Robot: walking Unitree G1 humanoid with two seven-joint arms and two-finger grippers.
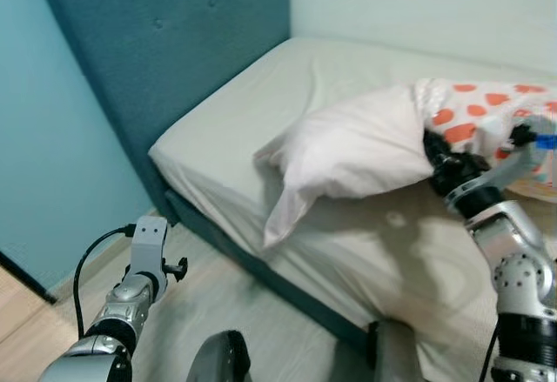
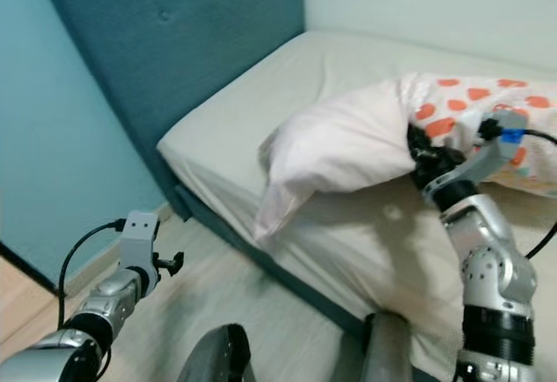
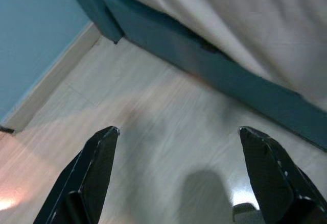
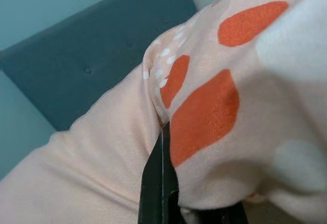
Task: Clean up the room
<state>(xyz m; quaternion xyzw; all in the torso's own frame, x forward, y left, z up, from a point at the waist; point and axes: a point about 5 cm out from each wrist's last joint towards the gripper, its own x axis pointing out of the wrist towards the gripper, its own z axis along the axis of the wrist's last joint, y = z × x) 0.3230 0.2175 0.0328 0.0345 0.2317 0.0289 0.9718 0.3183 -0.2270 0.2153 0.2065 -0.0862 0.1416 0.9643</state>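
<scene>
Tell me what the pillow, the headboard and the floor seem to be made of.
Pillow: soft pale fabric, matte and creased, sagging where it hangs.
Headboard: teal upholstery, probably woven cloth, with button tufts.
Floor: light wood-look planks, possibly laminate, slightly glossy.

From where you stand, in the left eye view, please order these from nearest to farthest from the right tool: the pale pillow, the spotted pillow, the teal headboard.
1. Pale pillow and spotted pillow: both touch the right tool; too close to rank.
2. Teal headboard: far left, behind the bed.
</scene>
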